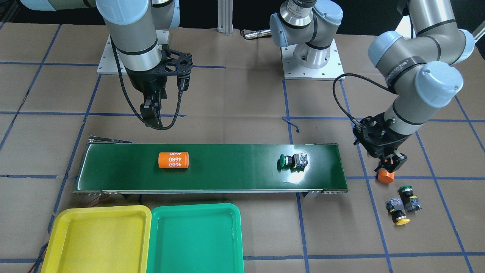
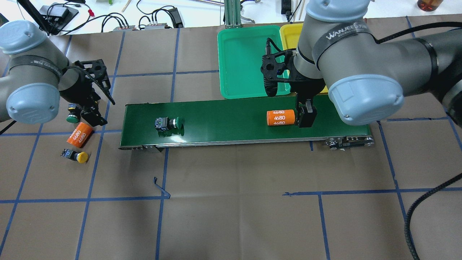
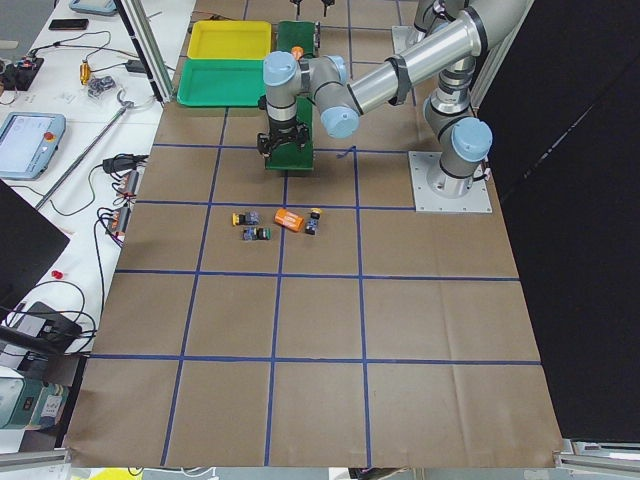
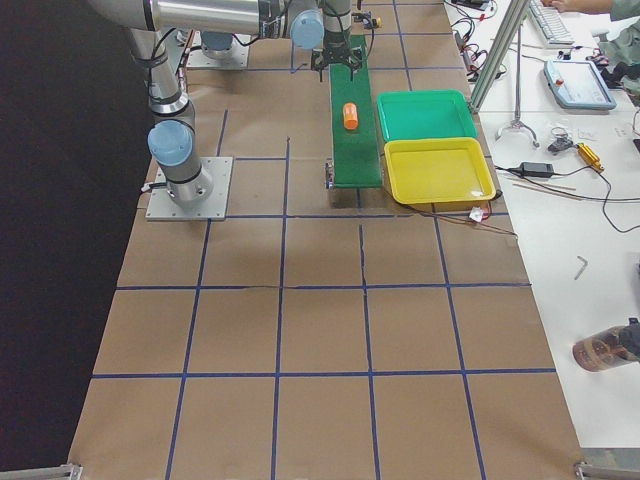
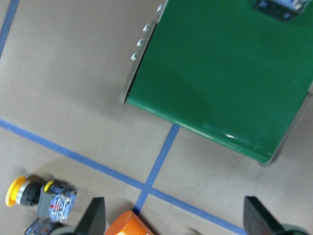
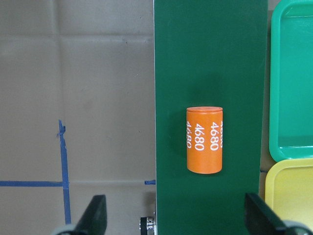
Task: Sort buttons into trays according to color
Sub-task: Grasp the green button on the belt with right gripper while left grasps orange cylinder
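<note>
Green button [image 1: 293, 161] lay on the belt [image 1: 227, 178]. Three more buttons [image 3: 255, 234] sat beside an orange cylinder [image 3: 290, 220] toward the left edge of the table [image 3: 300, 320]. Only the left-side view caught all three; the front view hid one. Left gripper [image 5: 173, 200] hung spread wide by that cylinder, and right gripper [image 6: 174, 196] was equally wide above the belt's second cylinder [image 6: 204, 140].

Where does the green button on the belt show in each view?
Front-facing: green button, right part of the conveyor belt.
Overhead: belt's left part.
Left wrist: body only, top edge.
Right wrist: not in it.
Exterior left: cannot tell.
Exterior right: cannot tell.
Shared landmark: the conveyor belt.
</note>
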Tool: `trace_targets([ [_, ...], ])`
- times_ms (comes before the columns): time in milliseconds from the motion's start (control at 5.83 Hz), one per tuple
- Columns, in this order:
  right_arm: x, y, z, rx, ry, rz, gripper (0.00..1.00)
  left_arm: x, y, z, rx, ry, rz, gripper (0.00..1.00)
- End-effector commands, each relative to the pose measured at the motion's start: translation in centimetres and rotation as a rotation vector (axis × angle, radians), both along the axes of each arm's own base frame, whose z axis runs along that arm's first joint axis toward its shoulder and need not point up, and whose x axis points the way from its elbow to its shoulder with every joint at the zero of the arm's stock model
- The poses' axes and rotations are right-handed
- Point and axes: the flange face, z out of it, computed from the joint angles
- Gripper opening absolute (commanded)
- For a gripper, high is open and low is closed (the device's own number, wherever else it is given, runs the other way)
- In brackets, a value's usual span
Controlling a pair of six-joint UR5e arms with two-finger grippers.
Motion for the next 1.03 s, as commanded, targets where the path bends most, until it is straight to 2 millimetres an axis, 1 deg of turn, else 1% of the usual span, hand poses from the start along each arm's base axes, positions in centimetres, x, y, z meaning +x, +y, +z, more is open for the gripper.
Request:
trace_targets([
  [0, 0.0, 0.2, -0.4, 0.010, 0.002, 0.000, 1.00, 7.8, -0.3, -2.4, -0.025, -0.051, 0.214, 0.98],
  [172, -0.1, 0.4, -0.4, 0.006, 0.004, 0.001, 1.00, 10.2, 0.4, -3.6, -0.003, -0.044, 0.271, 0.98],
  [343, -0.2, 0.5, -0.8, 0.007, 0.009, 0.001, 1.00, 10.6, 0.4, -5.6, 0.028, -0.030, 0.291, 0.98],
  [515, -0.1, 0.5, -0.8, 0.002, 0.002, 0.000, 1.00, 10.7, 0.2, -7.3, 0.057, -0.016, 0.292, 0.98],
  [687, 0.0, 0.1, -0.7, -0.019, -0.002, 0.000, 1.00, 11.3, 0.2, -9.2, 0.084, 0.004, 0.306, 0.98],
  [858, 0.4, -0.4, -1.1, -0.039, -0.015, 0.005, 1.00, 11.9, 0.1, -11.8, 0.120, 0.018, 0.313, 0.98],
])
